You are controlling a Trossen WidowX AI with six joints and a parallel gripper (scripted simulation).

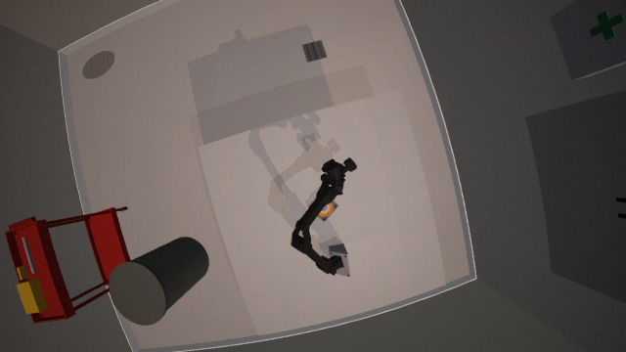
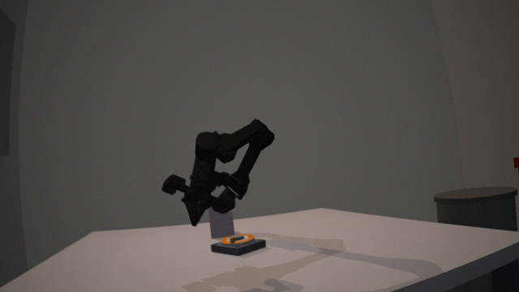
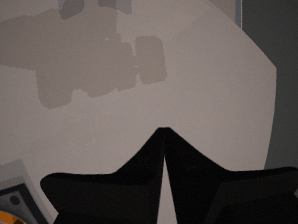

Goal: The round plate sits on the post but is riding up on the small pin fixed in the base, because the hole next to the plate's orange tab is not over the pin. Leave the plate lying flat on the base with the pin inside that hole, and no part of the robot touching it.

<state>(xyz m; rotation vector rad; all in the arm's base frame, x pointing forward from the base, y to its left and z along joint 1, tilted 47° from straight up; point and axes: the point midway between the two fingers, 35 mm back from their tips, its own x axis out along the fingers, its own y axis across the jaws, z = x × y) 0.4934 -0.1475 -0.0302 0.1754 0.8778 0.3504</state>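
1. The round plate (image 2: 238, 238), ringed in orange, lay on its dark base (image 2: 238, 246) on the pale table (image 2: 365, 243); from the side view a small stub stood up at its middle, and I could not tell whether the plate sat flat or tilted.
2. From overhead, only an orange arc of the plate (image 1: 327, 211) showed, the rest hidden under the black arm (image 1: 313, 215).
3. The gripper (image 2: 195, 221) was closed, its two fingers meeting in a single downward point with nothing between them.
4. It hung in the air at about 10 o'clock from the plate in the side view, near it but apart, touching neither plate nor base.
5. In the wrist view the fingers pressed together at their tips above bare table top, and a corner of the base with a slice of orange (image 3: 16, 223) showed at 8 o'clock.
6. A grey upright panel (image 2: 221, 223) stood just behind the base, between it and the arm's foot.
7. A dark drum (image 1: 156, 279) stood off the table at 8 o'clock in the top view, with a red frame (image 1: 59, 264) beside it at 9 o'clock, both well apart from the plate.
8. Between the closed tips and the plate I saw only open table.
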